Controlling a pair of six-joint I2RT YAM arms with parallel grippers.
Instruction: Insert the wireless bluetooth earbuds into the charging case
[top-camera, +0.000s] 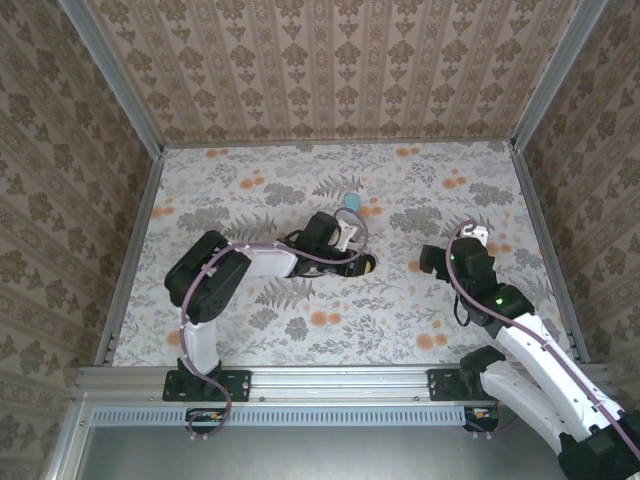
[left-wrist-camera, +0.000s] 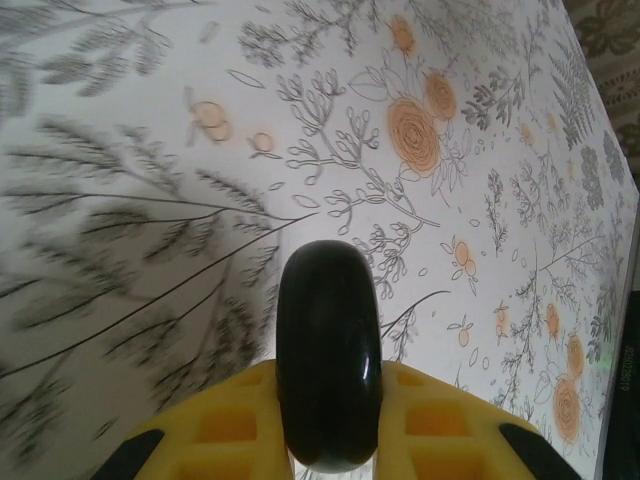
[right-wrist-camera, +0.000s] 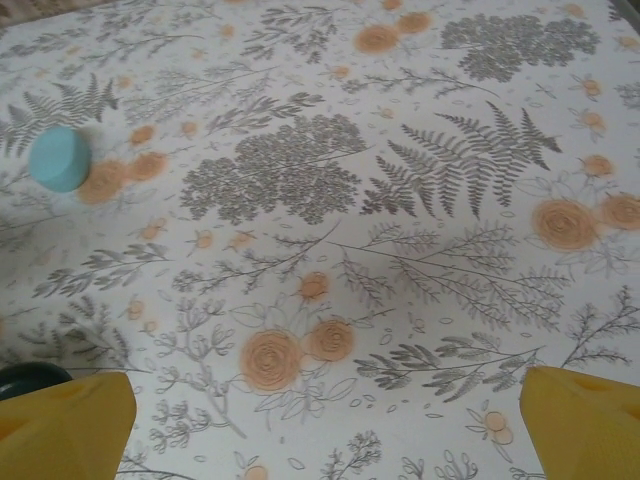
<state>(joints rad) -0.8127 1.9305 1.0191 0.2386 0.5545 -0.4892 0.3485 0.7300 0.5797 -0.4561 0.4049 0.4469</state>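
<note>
Nearest the bases, the right gripper (right-wrist-camera: 325, 408) is poising over the floral table (top-camera: 420, 320). Its yellow fingers (right-wrist-camera: 62, 425) are standing wide apart with nothing between them, on the near side of the charging case (top-camera: 352, 203) and off to its right.

A little farther in, the left gripper (left-wrist-camera: 328, 382) is reaching across the middle of the table, just on the near side of the case. It is clamping a black disc (left-wrist-camera: 328, 330) between its yellow fingers (left-wrist-camera: 225, 425). In the left wrist view the disc is standing on edge, its rim facing the camera and its long axis running up and down the frame.

Farthest out, the teal case is lying on the table by itself, free of both grippers. From above it is showing as a small oval, seemingly angling from far-left to near-right. In the right wrist view it is looking stubby, with a flat face turning up. Which way its lid is pointing cannot be told.
</note>
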